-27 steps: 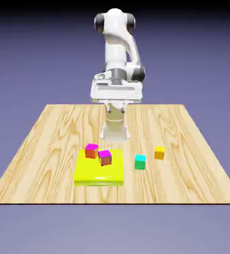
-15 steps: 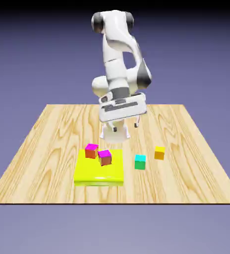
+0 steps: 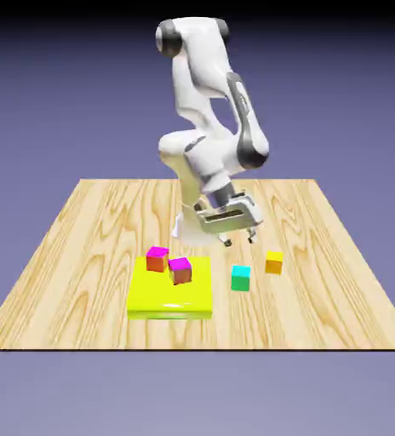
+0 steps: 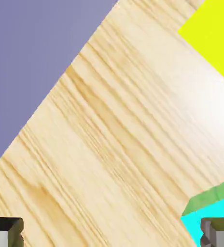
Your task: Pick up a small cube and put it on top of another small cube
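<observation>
Blue-violet backdrop surrounds a pale wooden table [image 3: 82, 255] with strong grain, and nothing else stands in the room. Going from the exterior view's left, a flat yellow slab [image 3: 168, 298] lies near the front of the table with two magenta-topped cubes [image 3: 168, 265] on its far part, close together and one of them turned askew. Just right of the slab sits a teal cube [image 3: 241, 278], apart from it. Farther right and slightly farther back rests the small cube [image 3: 274, 262], yellow on top with orange sides, standing alone on bare wood.

Above and behind the teal cube hangs the gripper [image 3: 239, 241], its fingers spread wide and holding nothing. It is clear of the table and left of the small cube. In the hand view the two grey fingertips [image 4: 5, 230] sit far apart at the bottom corners, with wood grain between them, a corner of the teal cube at lower right and a corner of the yellow slab at upper right.

My guess is that the risk lies in the teal cube: it sits closer to the fingers than the target, so a descent from this spot could knock it or grasp the wrong piece. An off-centre close on the small cube could also push it sideways.
</observation>
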Robot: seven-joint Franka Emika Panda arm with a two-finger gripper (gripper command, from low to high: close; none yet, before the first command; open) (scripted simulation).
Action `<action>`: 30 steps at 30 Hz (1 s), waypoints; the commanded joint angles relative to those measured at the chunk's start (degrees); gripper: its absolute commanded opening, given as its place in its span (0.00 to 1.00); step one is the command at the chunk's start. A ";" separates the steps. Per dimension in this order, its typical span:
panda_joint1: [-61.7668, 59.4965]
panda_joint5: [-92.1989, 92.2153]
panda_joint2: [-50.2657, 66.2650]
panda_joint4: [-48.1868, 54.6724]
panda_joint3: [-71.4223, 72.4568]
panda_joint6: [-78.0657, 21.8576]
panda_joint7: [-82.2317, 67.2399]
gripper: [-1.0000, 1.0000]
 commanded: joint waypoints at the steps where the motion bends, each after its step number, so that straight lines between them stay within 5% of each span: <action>1: 0.80 2.50 0.52 -0.24 -0.10 -0.56 0.22 0.50; 30: 21.40 67.53 17.87 -4.35 -2.18 -16.49 4.03 0.50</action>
